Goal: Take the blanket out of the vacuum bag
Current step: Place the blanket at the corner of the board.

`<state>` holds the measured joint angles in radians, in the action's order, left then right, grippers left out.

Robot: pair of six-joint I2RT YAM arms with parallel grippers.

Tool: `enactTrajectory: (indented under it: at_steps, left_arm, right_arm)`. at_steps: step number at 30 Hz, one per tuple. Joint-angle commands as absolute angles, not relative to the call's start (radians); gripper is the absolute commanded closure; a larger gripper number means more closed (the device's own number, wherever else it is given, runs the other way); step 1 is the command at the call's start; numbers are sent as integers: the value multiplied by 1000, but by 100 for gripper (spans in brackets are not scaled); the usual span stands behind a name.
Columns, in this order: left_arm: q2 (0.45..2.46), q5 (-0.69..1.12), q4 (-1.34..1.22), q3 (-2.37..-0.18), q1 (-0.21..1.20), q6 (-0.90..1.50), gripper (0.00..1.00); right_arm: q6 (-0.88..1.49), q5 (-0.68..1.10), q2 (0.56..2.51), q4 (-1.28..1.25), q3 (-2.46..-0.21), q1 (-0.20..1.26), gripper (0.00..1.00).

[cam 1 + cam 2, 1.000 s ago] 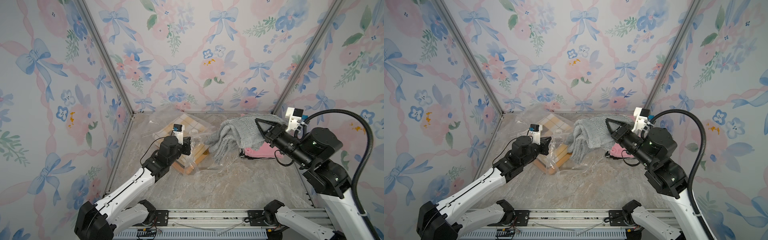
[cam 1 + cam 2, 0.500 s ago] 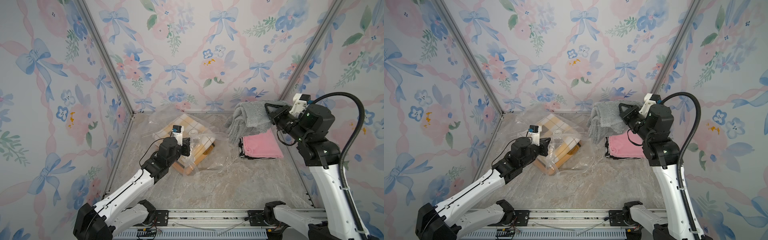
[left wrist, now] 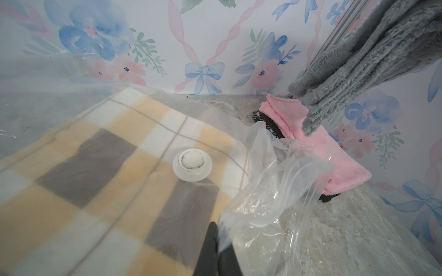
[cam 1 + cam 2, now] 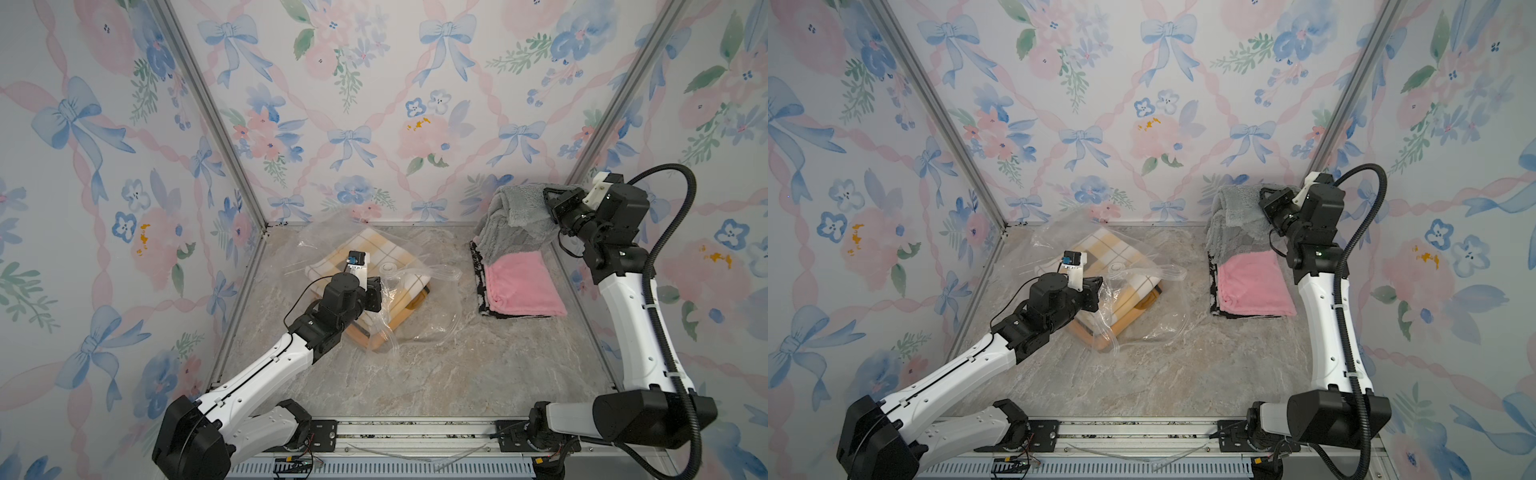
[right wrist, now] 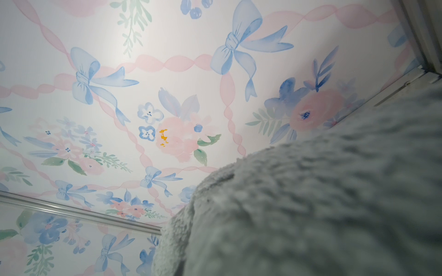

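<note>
We see the left gripper (image 3: 216, 225) pinching vacuum bag (image 3: 265, 205) film near the valve cap (image 3: 192, 164); cap marks unreadable. The right gripper (image 4: 547, 201) clamps the grey blanket (image 4: 515, 218) above the far right corner of the tabletop (image 4: 415, 374).

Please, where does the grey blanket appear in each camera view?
Both top views: the grey blanket is at the back right, hanging from the shut right gripper.
Left wrist: it hangs in front of the wall.
Right wrist: very close and blurred, filling much of the picture.
Landmark: the pink blanket lies below it; the right wrist view does not show it.
</note>
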<state>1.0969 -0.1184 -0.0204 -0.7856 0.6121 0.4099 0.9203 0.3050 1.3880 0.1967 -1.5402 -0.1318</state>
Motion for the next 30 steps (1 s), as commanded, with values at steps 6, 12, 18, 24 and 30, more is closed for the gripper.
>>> enactTrajectory:
  at_steps: [6, 12, 18, 24, 30]
  left_arm:
    - [1107, -162, -21, -806, 606, 434, 100]
    - [1130, -173, -12, -824, 605, 427, 100]
    - [1147, -176, -14, -826, 604, 421, 100]
    - [1144, -178, -14, -813, 605, 426, 100]
    - [1134, -181, -12, -807, 605, 427, 100]
  right_arm:
    - [994, 345, 1591, -133, -1663, -192, 100]
    - [1066, 354, 1768, -272, -1738, -193, 100]
    - [1098, 341, 1875, -349, -1812, -184, 100]
    - [1111, 328, 1967, -340, -1921, -166, 100]
    - [1117, 330, 2021, -322, -1993, -163, 100]
